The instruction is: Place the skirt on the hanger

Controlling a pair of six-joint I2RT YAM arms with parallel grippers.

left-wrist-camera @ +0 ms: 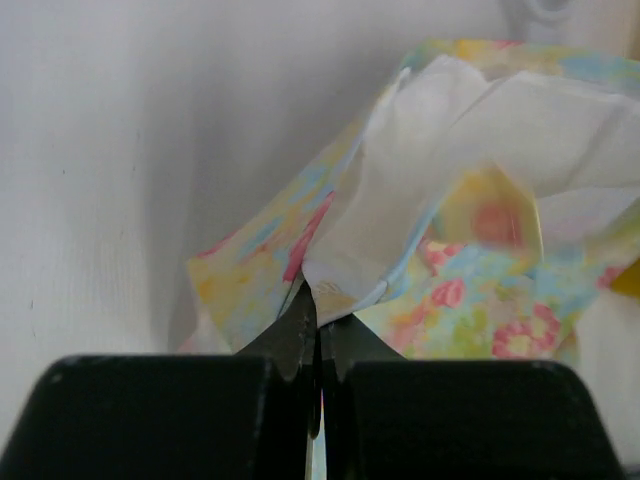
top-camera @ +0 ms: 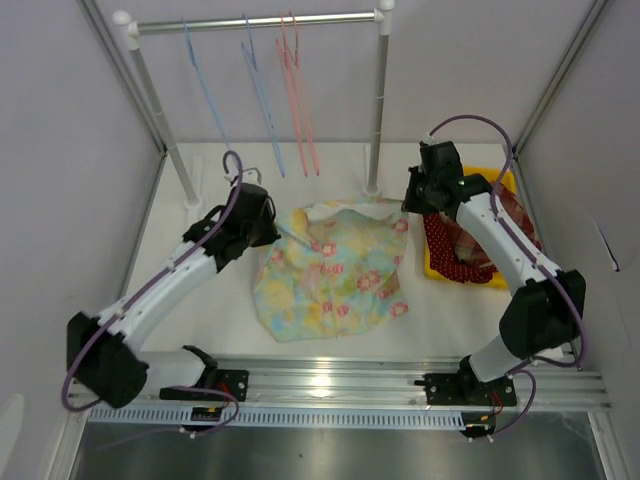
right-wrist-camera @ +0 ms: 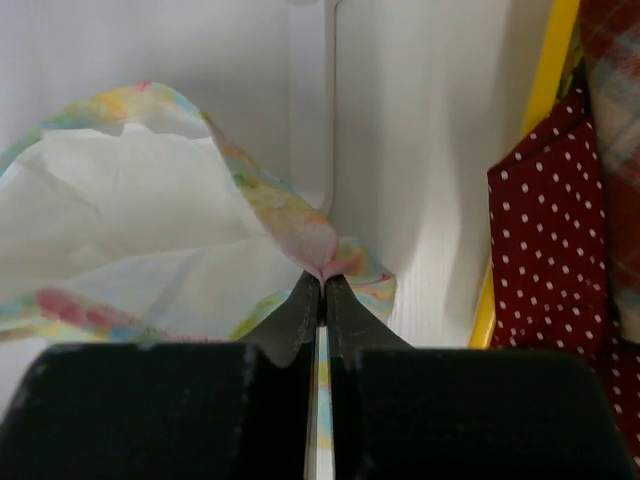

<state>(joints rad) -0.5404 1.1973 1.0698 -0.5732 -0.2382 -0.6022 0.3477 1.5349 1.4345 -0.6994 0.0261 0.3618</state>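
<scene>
You've got left gripper (left-wrist-camera: 318, 315) and right gripper (right-wrist-camera: 322, 285) both pinched on the waistband of the skirt (top-camera: 335, 280), which is held up off the counter (top-camera: 425, 320); let go, leaving it spread on the counter.

— How did we hold our arms?
— Both reached forward, elbows bent. Our left gripper (left-wrist-camera: 318, 318) was pinched tight on the skirt (top-camera: 330, 270); our right gripper (right-wrist-camera: 322, 290) likewise, fingers pressed together.

Floral skirt (top-camera: 335, 275), polka-dot cloth (right-wrist-camera: 545, 240), perhaps plaid fabric (right-wrist-camera: 615, 150)
</scene>
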